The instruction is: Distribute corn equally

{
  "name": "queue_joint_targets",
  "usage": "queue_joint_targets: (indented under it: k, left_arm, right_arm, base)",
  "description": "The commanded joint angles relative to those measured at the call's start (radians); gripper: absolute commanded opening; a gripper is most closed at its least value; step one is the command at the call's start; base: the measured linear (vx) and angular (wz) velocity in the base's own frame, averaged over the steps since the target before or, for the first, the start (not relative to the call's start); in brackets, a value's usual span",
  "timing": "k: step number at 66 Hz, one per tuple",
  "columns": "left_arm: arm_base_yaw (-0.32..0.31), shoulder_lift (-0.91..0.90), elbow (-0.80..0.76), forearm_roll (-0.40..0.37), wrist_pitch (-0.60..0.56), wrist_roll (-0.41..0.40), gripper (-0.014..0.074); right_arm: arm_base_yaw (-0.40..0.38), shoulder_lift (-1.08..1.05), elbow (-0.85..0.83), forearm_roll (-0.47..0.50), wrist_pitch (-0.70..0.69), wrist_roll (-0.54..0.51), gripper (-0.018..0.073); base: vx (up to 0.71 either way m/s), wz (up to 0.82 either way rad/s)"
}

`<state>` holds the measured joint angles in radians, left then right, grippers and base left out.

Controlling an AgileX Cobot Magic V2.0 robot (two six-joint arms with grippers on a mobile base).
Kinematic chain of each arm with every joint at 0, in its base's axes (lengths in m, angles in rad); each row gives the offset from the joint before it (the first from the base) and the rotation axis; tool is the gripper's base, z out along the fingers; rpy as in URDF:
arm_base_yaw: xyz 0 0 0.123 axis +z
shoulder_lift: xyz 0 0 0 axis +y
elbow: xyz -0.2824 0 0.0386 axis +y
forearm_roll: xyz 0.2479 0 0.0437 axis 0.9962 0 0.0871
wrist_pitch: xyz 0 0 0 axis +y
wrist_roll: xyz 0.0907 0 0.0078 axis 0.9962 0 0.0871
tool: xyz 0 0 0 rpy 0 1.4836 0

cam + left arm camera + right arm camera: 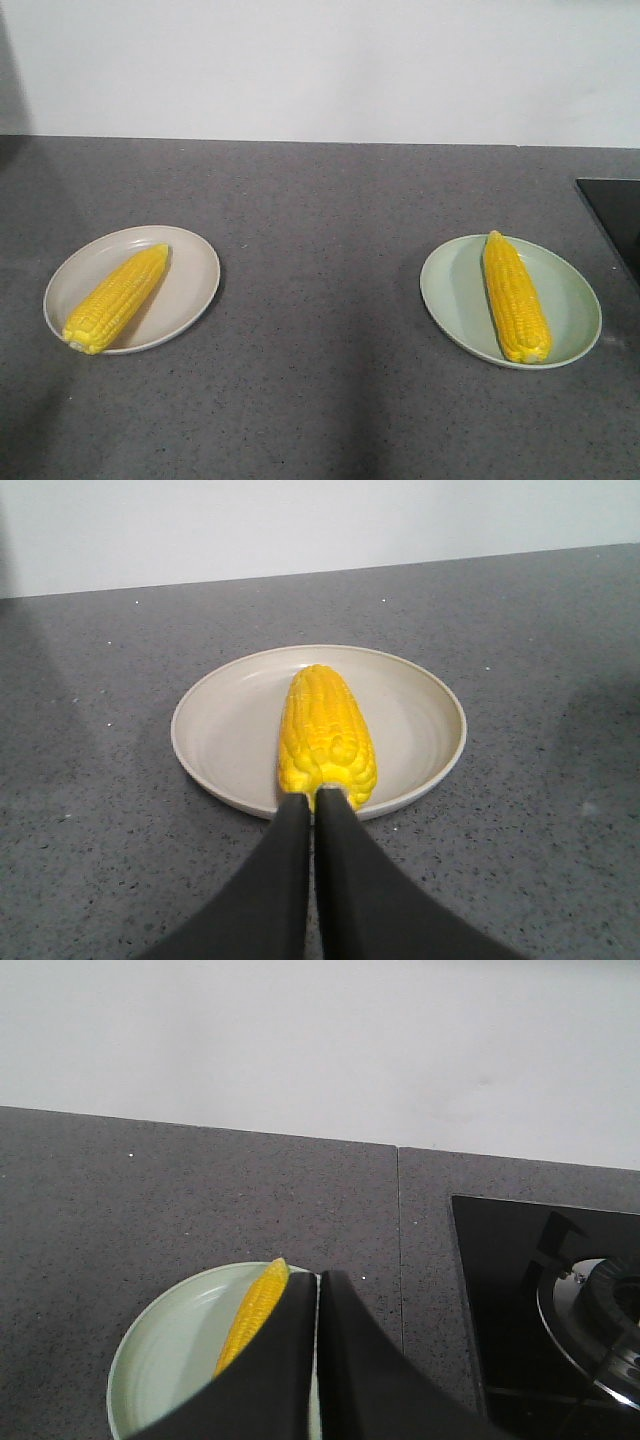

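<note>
Front-facing exterior view shows 2 plates on a grey speckled counter [320, 300], well apart: a beige plate [195, 260] at the lower left of the frame and a pale green plate [455, 290] at the lower right. Each holds 1 cob, so the corn reads as 1 and 1: the left cob [117, 298] lies diagonally on the beige plate with its blunt end at the plate's near rim, and the right cob [516, 296] lies along the green plate with its pointed tip toward the wall. No third cob shows anywhere on the counter, and neither arm appears in this view. In the left wrist view the left gripper [314, 805] sits at the bottom centre of the frame with its 2 dark fingers pressed together and nothing between them, their tips just at the blunt end of the cob; whether they touch it I cannot tell. In the right wrist view the right gripper [318, 1285] is likewise closed and empty, low in the frame above the green plate, with a black cooktop [545, 1300] at the right edge. Judged from this layout, the sharing looks complete: equal counts on both plates, nothing held, and at most a withdrawal of the arms left
</note>
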<state>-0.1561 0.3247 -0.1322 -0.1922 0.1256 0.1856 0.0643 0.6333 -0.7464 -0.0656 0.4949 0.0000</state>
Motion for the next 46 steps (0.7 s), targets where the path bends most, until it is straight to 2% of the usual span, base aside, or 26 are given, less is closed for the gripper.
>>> queue_joint_targets:
  k: [1, 13, 26, 46]
  left_arm:
    - [-0.006, 0.007, 0.020, -0.011, -0.170, -0.037, -0.0007]
    - [0.002, -0.028, 0.090, -0.011, -0.236, -0.075, -0.0007]
    - [0.065, -0.094, 0.138, -0.011, -0.246, -0.084, -0.0006]
    - [0.140, -0.261, 0.175, -0.011, -0.146, -0.086, -0.0006]
  right_arm:
    - [-0.001, 0.002, -0.023, -0.006, -0.072, 0.000, -0.0005]
    - [-0.001, 0.002, -0.023, -0.006, -0.073, 0.000, -0.0005]
    - [-0.001, 0.002, -0.023, -0.006, -0.072, 0.000, -0.0005]
    - [-0.001, 0.002, -0.023, -0.006, -0.072, 0.000, -0.0005]
  base:
    - [0.00, 0.00]
    - [0.00, 0.00]
    - [0.00, 0.00]
    - [0.00, 0.00]
